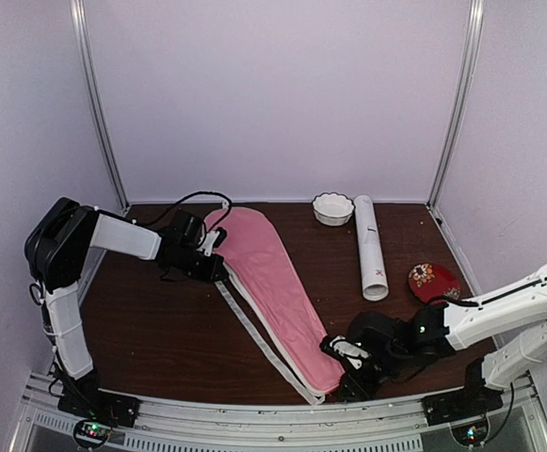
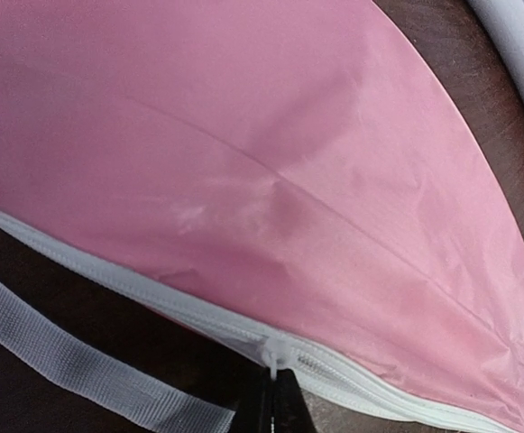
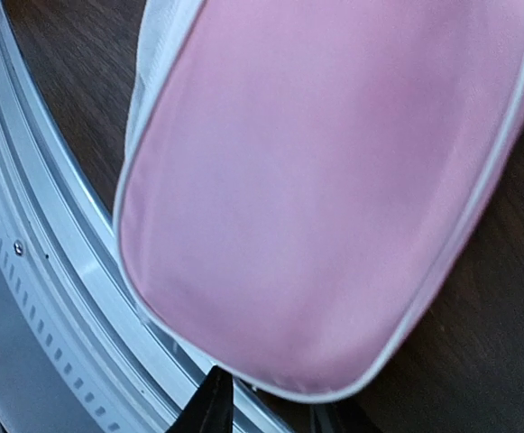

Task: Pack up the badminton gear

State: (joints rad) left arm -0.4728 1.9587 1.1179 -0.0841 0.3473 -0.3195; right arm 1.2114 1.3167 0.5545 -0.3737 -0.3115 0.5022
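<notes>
From above, the pink racket cover (image 1: 273,273) lies slantwise across the dark table (image 1: 160,320), wide end toward the back left, narrow end near the front rail (image 1: 273,412). The left gripper (image 1: 215,256) sits at the left edge of the wide end. The right gripper (image 1: 345,356) sits just beside the narrow end. A white strap (image 1: 249,330) trails along the cover's left side. The white tube (image 1: 371,250) lies well apart to the right, between a white bowl (image 1: 332,209) and a red dish (image 1: 433,281). Bare tabletop spreads left of the strap.

In the left wrist view the cover (image 2: 243,135) fills most of the picture, with its white zipper (image 2: 153,293) running along the lower edge. The left gripper (image 2: 275,406) is clenched, with the small white zipper pull (image 2: 271,356) pinched at its tips. The strap (image 2: 72,361) lies on the table just below.

In the right wrist view the rounded narrow end of the cover (image 3: 334,180) lies just ahead of the right gripper (image 3: 266,417). Its dark fingertips (image 3: 212,406) stand apart, grasping nothing. The metal rail (image 3: 54,271) curves close on the left, and bare table (image 3: 505,361) shows on the right.
</notes>
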